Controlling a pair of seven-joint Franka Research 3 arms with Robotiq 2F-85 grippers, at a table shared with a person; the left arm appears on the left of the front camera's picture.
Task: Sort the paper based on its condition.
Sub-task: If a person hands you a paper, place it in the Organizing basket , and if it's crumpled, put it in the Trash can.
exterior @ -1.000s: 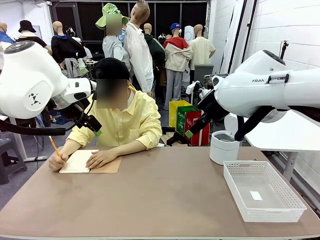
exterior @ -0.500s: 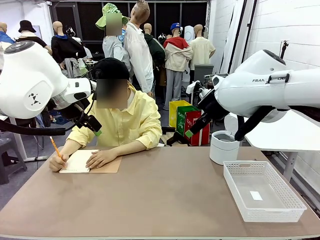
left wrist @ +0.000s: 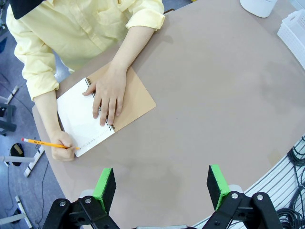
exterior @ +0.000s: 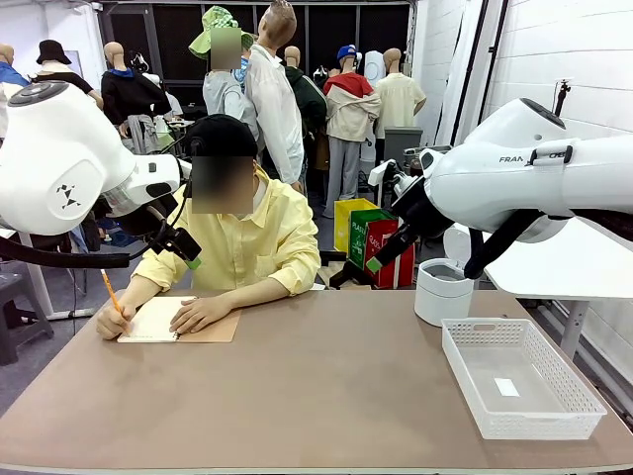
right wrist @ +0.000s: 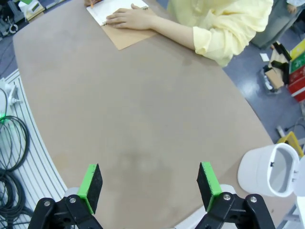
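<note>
The left gripper (left wrist: 161, 185) and right gripper (right wrist: 149, 185) hang above the tabletop (right wrist: 143, 95), jaws spread wide, holding and touching nothing. The paper (left wrist: 76, 119), a white notebook page, lies under the person's hand (left wrist: 108, 94).

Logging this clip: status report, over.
Both open: left claw, right claw, above table. The page bound in notebook, pencil at its edge. In the way: person's hand on page.

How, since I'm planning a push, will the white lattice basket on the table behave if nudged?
Probably light: the basket has thin perforated walls and holds one small white piece. It would likely slide rather than tip, being low, wide and flat-bottomed on the smooth table. Its walls may flex.
</note>
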